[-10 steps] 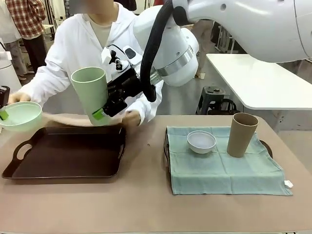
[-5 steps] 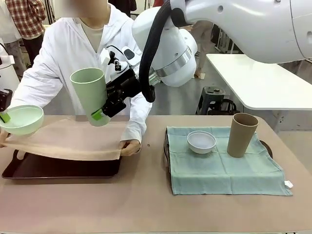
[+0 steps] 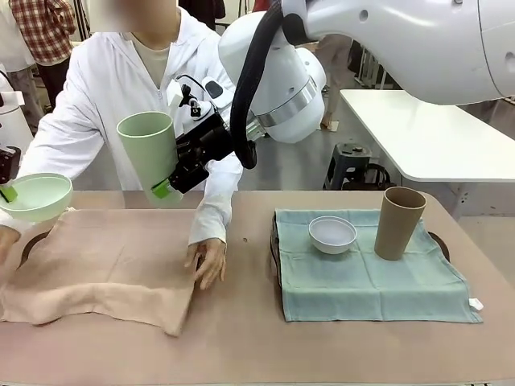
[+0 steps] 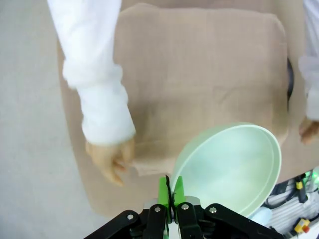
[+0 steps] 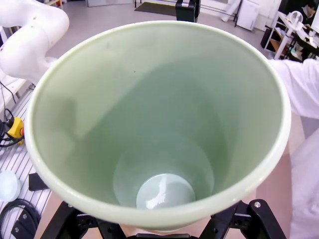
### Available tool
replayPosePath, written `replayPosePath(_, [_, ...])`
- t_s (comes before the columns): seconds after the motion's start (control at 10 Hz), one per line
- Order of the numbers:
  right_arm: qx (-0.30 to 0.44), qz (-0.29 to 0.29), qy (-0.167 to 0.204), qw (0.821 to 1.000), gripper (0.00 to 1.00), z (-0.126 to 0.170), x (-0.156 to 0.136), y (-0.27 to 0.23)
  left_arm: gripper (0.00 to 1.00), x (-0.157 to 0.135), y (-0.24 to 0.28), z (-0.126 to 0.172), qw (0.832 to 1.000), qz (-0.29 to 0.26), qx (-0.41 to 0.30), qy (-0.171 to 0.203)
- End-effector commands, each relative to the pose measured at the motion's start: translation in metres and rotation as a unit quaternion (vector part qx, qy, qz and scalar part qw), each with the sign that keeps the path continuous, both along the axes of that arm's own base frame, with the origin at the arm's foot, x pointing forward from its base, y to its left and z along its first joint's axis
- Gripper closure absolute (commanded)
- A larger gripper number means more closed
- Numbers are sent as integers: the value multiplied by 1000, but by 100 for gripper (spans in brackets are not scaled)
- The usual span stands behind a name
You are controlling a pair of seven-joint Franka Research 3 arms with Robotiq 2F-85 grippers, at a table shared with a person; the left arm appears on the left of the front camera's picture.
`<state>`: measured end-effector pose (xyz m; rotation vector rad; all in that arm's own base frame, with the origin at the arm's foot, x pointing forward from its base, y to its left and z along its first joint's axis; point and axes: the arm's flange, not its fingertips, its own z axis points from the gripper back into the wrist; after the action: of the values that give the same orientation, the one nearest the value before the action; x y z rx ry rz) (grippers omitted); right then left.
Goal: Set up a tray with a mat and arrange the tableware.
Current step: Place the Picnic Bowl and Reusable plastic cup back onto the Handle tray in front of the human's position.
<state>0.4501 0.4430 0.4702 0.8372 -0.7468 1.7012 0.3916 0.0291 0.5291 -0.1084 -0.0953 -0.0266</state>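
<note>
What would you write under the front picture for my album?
Person smooths a tan mat while robot hands hold a green cup and green bowl above.

Pale green cup [image 3: 150, 153], tan mat [image 3: 105, 265]

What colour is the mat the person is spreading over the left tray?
Plain light tan-beige, the mat shows best in the front view.

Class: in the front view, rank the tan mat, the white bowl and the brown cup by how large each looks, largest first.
1. Tan mat, by far the widest.
2. Brown cup, tall and upright on the green cloth.
3. White bowl, beside the cup at similar depth, so the ranking holds.
</note>
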Motion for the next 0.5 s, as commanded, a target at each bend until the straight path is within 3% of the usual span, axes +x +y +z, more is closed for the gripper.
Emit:
replayPosePath(0.0, [2, 1, -1, 1000, 100, 2, -2, -1, 100, 2, 0, 0, 1000, -3, 1, -2])
replayPosePath(0.4, [2, 1, -1, 1000, 100, 2, -2, -1, 100, 2, 0, 0, 1000, -3, 1, -2])
